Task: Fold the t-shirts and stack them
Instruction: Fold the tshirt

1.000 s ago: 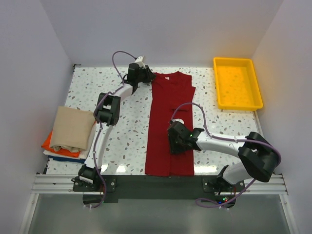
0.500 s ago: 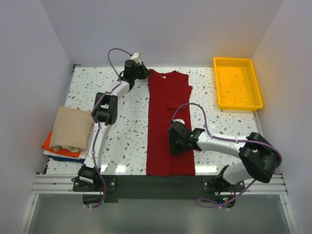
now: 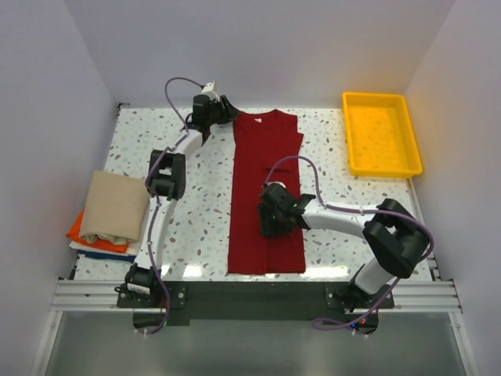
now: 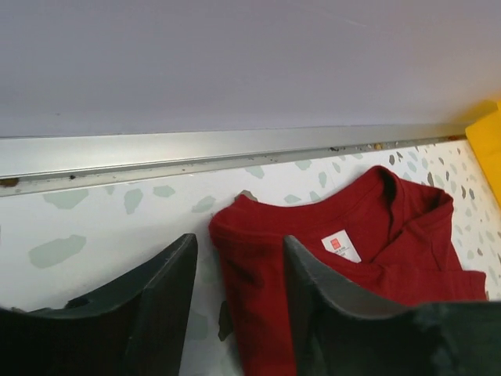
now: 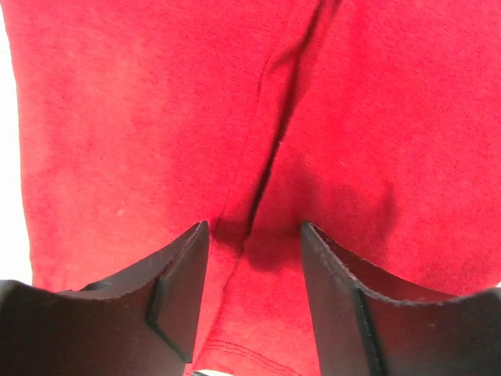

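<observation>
A dark red t-shirt [image 3: 266, 188] lies folded into a long strip down the middle of the table, collar at the far end. Its white neck label [image 4: 341, 245] shows in the left wrist view. My left gripper [image 3: 225, 116] is open at the shirt's far left corner; the jaws straddle the shoulder edge [image 4: 239, 251]. My right gripper [image 3: 270, 221] is open and low over the shirt's middle, its jaws either side of a fold line [image 5: 254, 235]. A folded tan shirt [image 3: 117, 205] tops a stack with orange [image 3: 77, 229] and blue [image 3: 102, 254] ones at the left edge.
A yellow plastic tray [image 3: 349, 133] stands at the far right corner; its corner shows in the left wrist view [image 4: 487, 133]. A metal rail [image 4: 235, 149] and the back wall run just behind the shirt's collar. Walls close in both sides.
Both grippers have moved left, and the red shirt has slid left across the table with them. The stack and the tray have not moved.
</observation>
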Available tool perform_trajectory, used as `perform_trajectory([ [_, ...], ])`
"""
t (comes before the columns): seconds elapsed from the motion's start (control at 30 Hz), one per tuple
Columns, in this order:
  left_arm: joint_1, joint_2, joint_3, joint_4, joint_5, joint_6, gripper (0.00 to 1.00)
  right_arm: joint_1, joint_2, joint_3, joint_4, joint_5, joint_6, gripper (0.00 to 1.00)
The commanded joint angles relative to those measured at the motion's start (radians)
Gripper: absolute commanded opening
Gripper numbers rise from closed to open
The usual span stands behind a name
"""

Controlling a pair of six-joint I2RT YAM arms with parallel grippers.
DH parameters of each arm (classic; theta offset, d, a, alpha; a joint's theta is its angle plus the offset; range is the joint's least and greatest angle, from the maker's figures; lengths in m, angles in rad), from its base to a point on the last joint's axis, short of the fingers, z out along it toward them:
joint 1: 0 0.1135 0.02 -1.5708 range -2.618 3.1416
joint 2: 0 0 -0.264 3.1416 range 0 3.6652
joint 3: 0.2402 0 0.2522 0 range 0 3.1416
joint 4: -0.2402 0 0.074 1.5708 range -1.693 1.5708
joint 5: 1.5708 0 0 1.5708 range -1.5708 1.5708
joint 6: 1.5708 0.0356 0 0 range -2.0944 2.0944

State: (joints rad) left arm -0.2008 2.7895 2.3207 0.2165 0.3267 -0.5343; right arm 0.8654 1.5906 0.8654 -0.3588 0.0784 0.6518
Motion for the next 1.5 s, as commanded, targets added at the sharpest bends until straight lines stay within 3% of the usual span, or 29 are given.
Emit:
perform_trajectory([
  [0.0, 0.038, -0.024, 0.045, 0.054, -0.015, -0.012, 0.55, -0.026, 0.014, 0.061, -0.028, -0.022, -0.018, 0.56],
  [0.13, 0.044, -0.129, -0.027, 0.058, -0.006, -0.009, 0.64, -0.078, -0.041, 0.127, -0.043, -0.035, -0.037, 0.68],
  [0.3, 0.051, -0.324, -0.184, -0.003, -0.041, 0.0, 0.65, -0.248, -0.061, 0.182, -0.042, -0.061, -0.092, 0.69],
  [0.47, 0.049, -0.594, -0.527, -0.02, -0.092, -0.049, 0.58, -0.434, 0.121, 0.404, -0.054, -0.077, -0.17, 0.68],
  [0.6, 0.043, -0.793, -0.789, -0.046, -0.107, -0.107, 0.49, -0.515, 0.288, 0.569, -0.025, -0.097, -0.175, 0.49],
  [0.63, 0.029, -0.835, -0.902, -0.045, -0.11, -0.116, 0.43, -0.537, 0.316, 0.624, -0.016, -0.097, -0.173, 0.48],
  [0.7, -0.008, -0.944, -0.993, -0.063, -0.152, -0.119, 0.4, -0.551, 0.417, 0.685, 0.0, -0.109, -0.166, 0.43],
  [0.8, -0.081, -1.051, -1.138, -0.109, -0.195, -0.18, 0.33, -0.566, 0.562, 0.816, -0.014, -0.164, -0.139, 0.39],
  [0.83, -0.115, -1.077, -1.232, -0.086, -0.187, -0.194, 0.32, -0.563, 0.59, 0.871, -0.029, -0.17, -0.135, 0.37],
  [1.03, -0.203, -1.235, -1.446, -0.105, -0.206, -0.213, 0.31, -0.572, 0.755, 1.01, -0.058, -0.172, -0.126, 0.36],
  [1.23, -0.203, -1.256, -1.479, -0.12, -0.195, -0.208, 0.34, -0.595, 0.853, 1.135, -0.063, -0.231, -0.086, 0.36],
  [1.47, -0.203, -1.223, -1.44, -0.181, -0.138, -0.182, 0.46, -0.603, 0.85, 1.256, -0.086, -0.321, -0.11, 0.51],
])
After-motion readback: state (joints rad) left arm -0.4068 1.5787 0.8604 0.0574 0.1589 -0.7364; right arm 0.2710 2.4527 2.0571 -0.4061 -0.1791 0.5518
